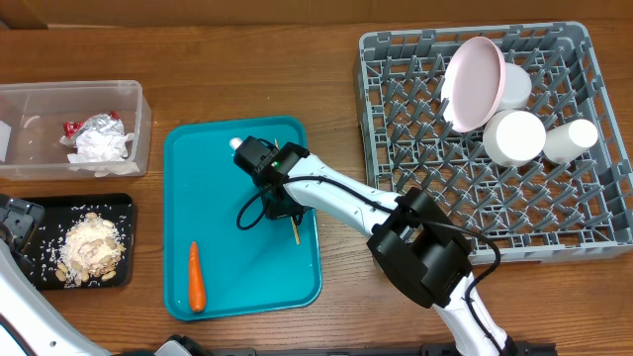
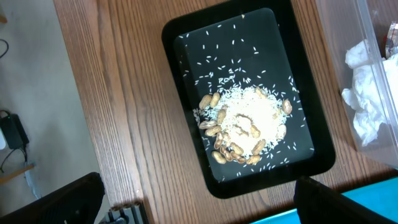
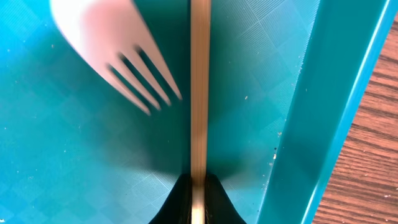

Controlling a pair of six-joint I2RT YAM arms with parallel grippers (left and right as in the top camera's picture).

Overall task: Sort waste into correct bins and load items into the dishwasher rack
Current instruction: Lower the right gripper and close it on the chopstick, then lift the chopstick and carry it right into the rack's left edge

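Right gripper (image 3: 199, 186): jaws pinched tight on a thin pale wooden stick (image 3: 199, 93). The stick runs straight forward out of the jaws, low over the flat teal serving tray (image 3: 323, 93). Gripped partway along, probably because it is too slim to take any other way off a flat floor. A white plastic fork (image 3: 118, 56) lies ahead and left of the jaws, apart from the stick and blurred; the tray's raised rim runs along their right. An orange carrot (image 1: 196, 277) also lies on this tray; not visible from the right wrist. Left gripper (image 2: 199, 202): jaws spread wide, holding nothing. It hangs over the near end of the shallow black rectangular tray (image 2: 168, 31), where beige peanuts and rice grains (image 2: 245, 127) sit heaped, placed there as food waste. The clear plastic rectangular tub (image 1: 74, 87), to the right of these jaws, holds the crumpled white paper napkin (image 1: 99, 146) and the crumpled silver foil wrapper with red print (image 1: 99, 125), the dry waste. The large square grey plastic dishwasher rack (image 1: 445, 198), well off from both pairs of jaws, carries a large pale pink round plate (image 1: 473, 84) tilted on edge between pegs. Judgement: the stick is not yet in a bin; the fork is not yet racked.
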